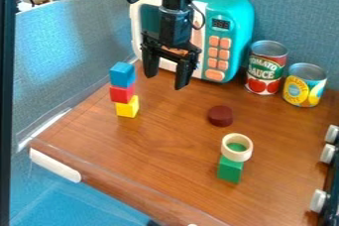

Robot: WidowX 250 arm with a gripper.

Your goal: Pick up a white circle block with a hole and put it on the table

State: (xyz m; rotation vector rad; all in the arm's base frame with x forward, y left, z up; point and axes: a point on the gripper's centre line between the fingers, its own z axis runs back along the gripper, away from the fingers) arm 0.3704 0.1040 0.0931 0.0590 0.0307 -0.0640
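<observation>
Watching from my station, I take the toy microwave as landmark. Biggest first: the wood-look bench (165, 145), spreading out in front of the microwave. Blue-grey partition (73, 46) behind it and off past its left side, as I see it. The toy microwave (235, 27) itself: teal shell, pale front, orange buttons.

My arm (175, 24) comes down before the microwave's front. The gripper (167, 82) hangs just ahead of it, fingers spread apart, grasping nothing; I can see the front between them.

Two cans to the right of the microwave: the tomato sauce can (266, 74) nearer it, the shorter yellow-labelled can (305, 87) farther along.

Forward and left of the microwave, an upright three-block tower: blue block (122, 75) on top, red block (122, 94) in the middle, yellow block (128, 107) at the base.

Well forward of the microwave, toward its right side, a green block (230, 170). Lying on top of that, my target: the white circle block (237, 157), pale cream, green showing through its hole. It is off the bench surface, borne by the block.

Smallest, a dark red disc (220, 116), between the microwave and that pair.
</observation>
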